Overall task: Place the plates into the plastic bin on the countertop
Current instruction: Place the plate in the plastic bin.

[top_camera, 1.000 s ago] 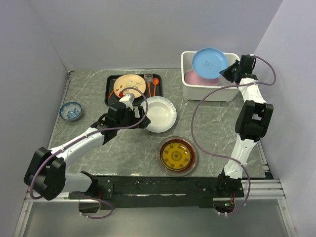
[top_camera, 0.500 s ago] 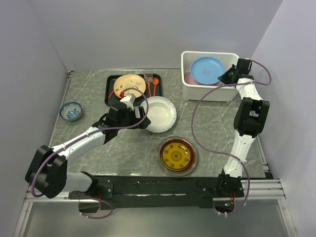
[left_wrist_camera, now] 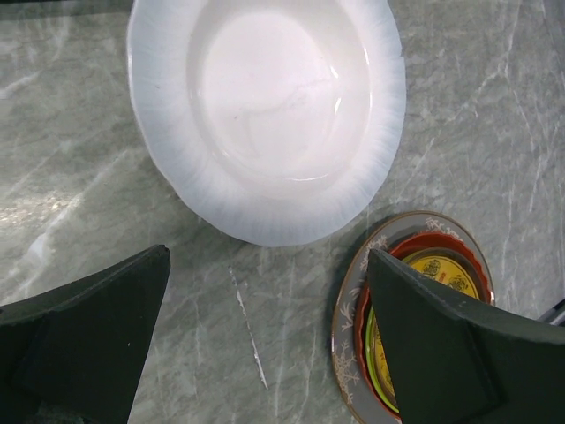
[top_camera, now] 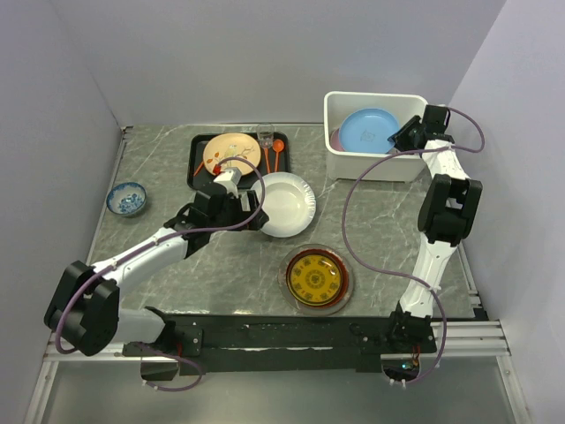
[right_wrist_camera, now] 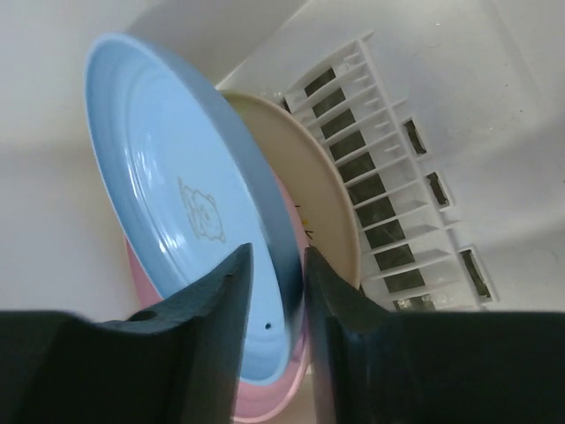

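The white plastic bin point(top_camera: 371, 168) stands at the back right of the grey-green countertop point(top_camera: 380, 221). My right gripper point(top_camera: 402, 135) is inside it, opening around the rim of a light blue plate point(top_camera: 366, 128). In the right wrist view the gripper point(right_wrist_camera: 275, 256) is letting go of this blue plate point(right_wrist_camera: 177, 177), which leans on a cream plate point(right_wrist_camera: 309, 168) and a pink plate point(right_wrist_camera: 265, 402). My left gripper point(top_camera: 252, 215) is open and empty beside the white plate point(top_camera: 284, 203). In the left wrist view it point(left_wrist_camera: 267, 256) hovers just short of the white plate point(left_wrist_camera: 265, 106). A stack topped by a gold-patterned dark red plate point(top_camera: 315, 278) lies at the front.
A black tray point(top_camera: 196, 168) at the back holds a cream floral plate point(top_camera: 231, 152) and orange utensils point(top_camera: 272, 152). A small blue-patterned bowl point(top_camera: 126, 198) sits at the left. The bin's slotted floor point(right_wrist_camera: 371, 203) shows beside the plates. Grey walls enclose the counter.
My right gripper has lowered the blue plate from above the bin's rim down into the bin, against the other plates. My left arm has barely moved.
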Robot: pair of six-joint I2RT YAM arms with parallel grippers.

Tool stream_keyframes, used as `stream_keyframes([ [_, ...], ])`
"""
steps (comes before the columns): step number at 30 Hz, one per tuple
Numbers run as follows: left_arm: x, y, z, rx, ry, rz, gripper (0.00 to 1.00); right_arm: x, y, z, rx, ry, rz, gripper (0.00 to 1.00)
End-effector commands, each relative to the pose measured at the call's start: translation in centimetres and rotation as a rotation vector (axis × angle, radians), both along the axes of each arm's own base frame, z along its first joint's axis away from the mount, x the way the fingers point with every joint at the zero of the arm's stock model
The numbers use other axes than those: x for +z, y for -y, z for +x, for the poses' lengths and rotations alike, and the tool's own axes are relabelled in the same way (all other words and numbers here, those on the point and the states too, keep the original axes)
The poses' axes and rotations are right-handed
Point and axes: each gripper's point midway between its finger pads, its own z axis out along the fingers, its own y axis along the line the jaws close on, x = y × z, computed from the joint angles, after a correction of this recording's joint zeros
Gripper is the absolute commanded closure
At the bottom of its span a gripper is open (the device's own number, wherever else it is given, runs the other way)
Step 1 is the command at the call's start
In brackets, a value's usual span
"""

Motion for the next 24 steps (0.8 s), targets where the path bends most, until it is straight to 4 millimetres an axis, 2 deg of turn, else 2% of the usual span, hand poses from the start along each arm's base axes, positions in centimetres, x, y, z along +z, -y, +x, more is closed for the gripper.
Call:
stream_keyframes([
  [1, 1.6, -0.6, 0.3, 0.038, 0.056, -0.005, 0.01, 4.7, 0.3, 0.4, -0.001, 0.109, -0.004, 0.50],
  [3, 1.4, -1.1, 0.3, 0.052, 0.048, 0.018, 0.01, 5.2, 0.3, 0.0, -0.007, 0.119, -0.009, 0.40],
  [4, 1.2, -1.2, 0.3, 0.055, 0.042, 0.027, 0.01, 6.5, 0.4, -0.3, -0.012, 0.139, -0.017, 0.37],
  [6, 1.3, -1.4, 0.2, 0.062, 0.046, 0.028, 0.01, 7.3, 0.6, -0.8, -0.029, 0.156, -0.034, 0.28],
  [7, 1.4, -1.4, 0.2, 0.062, 0.052, 0.026, 0.01, 9.5, 0.6, -1.3, -0.037, 0.200, -0.047, 0.26],
  [8, 1.6, -1.4, 0.1, 0.061, 0.057, 0.020, 0.01, 9.6, 0.6, -1.7, -0.046, 0.216, -0.055, 0.24],
  [9, 1.8, -1.4, 0.1, 0.061, 0.063, 0.017, 0.01, 10.5, 0.9, -2.1, -0.068, 0.237, -0.070, 0.22],
  [10, 1.8, -1.4, 0.0, 0.057, 0.063, 0.014, 0.01, 12.9, 0.9, -3.0, -0.079, 0.287, -0.084, 0.21],
  [12, 2.0, -1.3, 0.1, 0.059, 0.065, 0.009, 0.01, 13.9, 0.8, -4.1, -0.096, 0.333, -0.088, 0.21],
  [13, 1.9, -1.3, 0.1, 0.058, 0.063, 0.012, 0.01, 16.6, 0.3, -5.1, -0.100, 0.395, -0.080, 0.21],
  [15, 1.9, -1.2, 0.3, 0.059, 0.064, 0.010, 0.01, 17.5, -0.9, -6.4, -0.093, 0.453, -0.067, 0.21],
  [16, 1.7, -1.1, 0.4, 0.060, 0.056, 0.012, 0.01, 19.7, -1.6, -7.6, -0.088, 0.509, -0.067, 0.21],
  [17, 1.6, -1.2, 0.5, 0.064, 0.056, 0.015, 0.01, 19.7, -2.2, -8.3, -0.082, 0.522, -0.068, 0.20],
  [18, 1.5, -1.2, 0.6, 0.066, 0.053, 0.020, 0.01, 21.4, -3.7, -9.3, -0.058, 0.562, -0.069, 0.20],
  [20, 1.1, -1.1, 0.9, 0.070, 0.042, 0.033, 0.01, 21.9, -4.8, -10.2, -0.043, 0.577, -0.085, 0.20],
  [21, 1.0, -1.2, 0.9, 0.072, 0.037, 0.040, 0.01, 23.0, -6.2, -10.8, -0.015, 0.604, -0.085, 0.20],
  [24, 0.8, -1.1, 1.1, 0.072, 0.032, 0.049, 0.01, 23.8, -8.5, -12.0, 0.049, 0.624, -0.086, 0.20],
])
